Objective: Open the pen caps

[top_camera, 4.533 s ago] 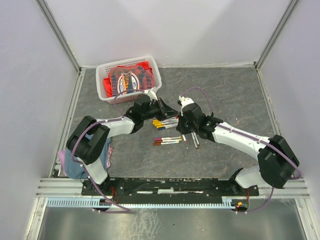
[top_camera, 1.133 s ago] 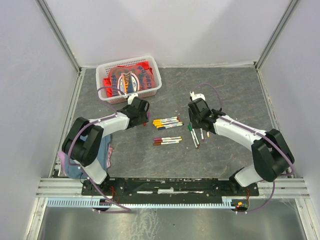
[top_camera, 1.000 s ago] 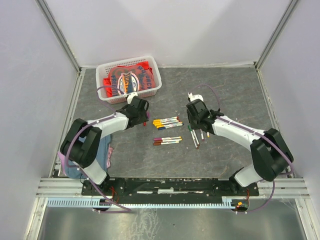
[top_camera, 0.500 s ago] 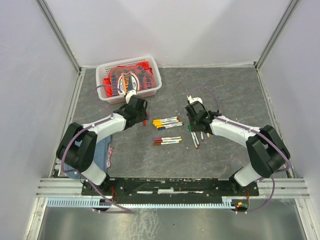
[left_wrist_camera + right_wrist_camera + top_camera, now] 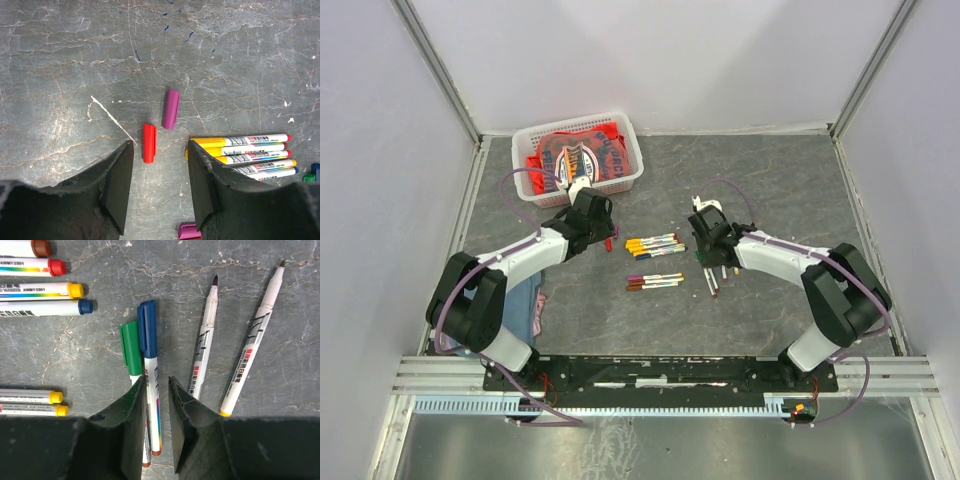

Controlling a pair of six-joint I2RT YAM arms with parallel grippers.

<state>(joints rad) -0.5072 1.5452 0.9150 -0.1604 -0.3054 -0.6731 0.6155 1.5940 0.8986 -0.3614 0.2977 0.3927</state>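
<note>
In the left wrist view a loose red cap (image 5: 149, 143) and a loose purple cap (image 5: 171, 102) lie on the table just ahead of my left gripper (image 5: 160, 187). That gripper is open and empty. Yellow-capped pens (image 5: 240, 150) lie to its right. In the right wrist view my right gripper (image 5: 159, 425) is narrowly open. Its jaws stand either side of the barrel of a blue-capped pen (image 5: 148, 330); a gap shows on the right side. A green-capped pen (image 5: 130, 347) lies beside it. Two uncapped pens (image 5: 206, 345) lie to the right.
A white basket (image 5: 633, 160) with a red printed cloth (image 5: 575, 158) stands at the back left. More capped pens lie in two rows in the middle (image 5: 655, 244) (image 5: 655, 282). A blue and pink cloth (image 5: 532, 305) lies by the left arm's base.
4.5 s ago both grippers met over the pens; they have since parted. In the last second the right gripper has moved left over the blue and green pens; the left gripper shifted slightly away.
</note>
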